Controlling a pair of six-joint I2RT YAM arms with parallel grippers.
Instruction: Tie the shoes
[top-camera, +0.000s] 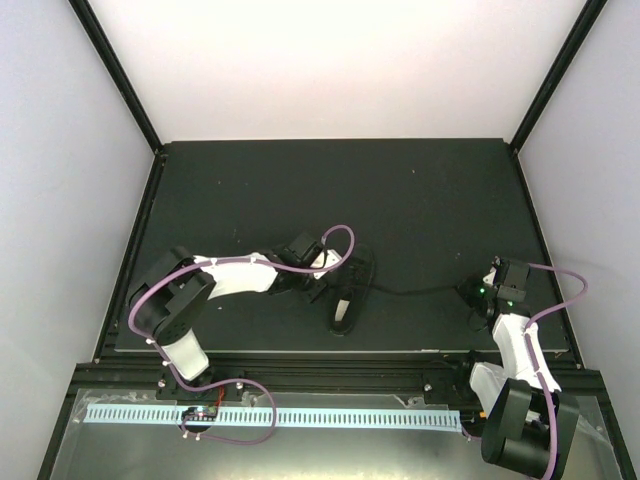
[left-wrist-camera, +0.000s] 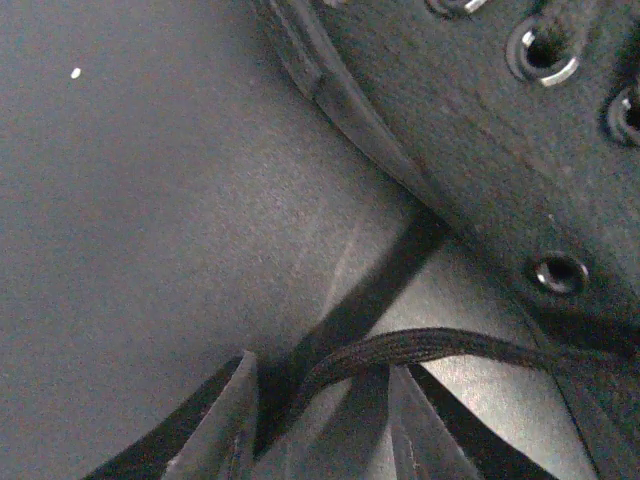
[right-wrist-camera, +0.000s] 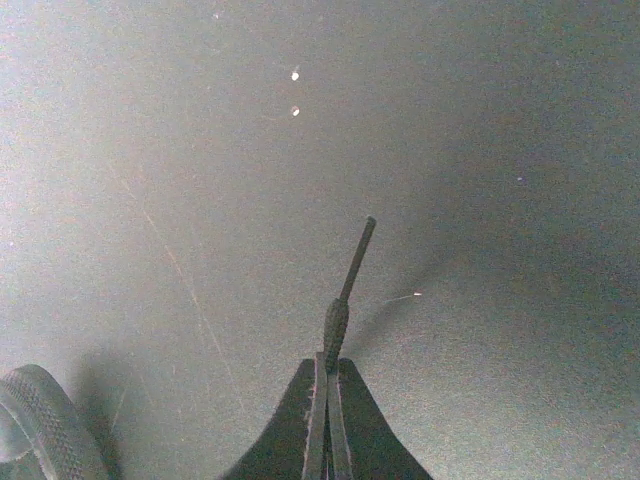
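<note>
Shoe (top-camera: 345, 300) lies near the middle of the bench (top-camera: 250, 180), toward the near edge. We see a lace (top-camera: 420, 291) running right from it, nearly straight along the bench, to the right claw (right-wrist-camera: 327, 372), which is pinched flat on the lace tip. Left claw (left-wrist-camera: 320, 370) sits at the shoe's left side, low over the bench, jaws apart. A strand (left-wrist-camera: 430, 345) from the shoe crosses the gap, unpinched.

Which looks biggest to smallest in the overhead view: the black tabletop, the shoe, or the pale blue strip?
1. Black tabletop, by far.
2. Pale blue strip, long but thin.
3. Shoe, clearly smallest.
</note>
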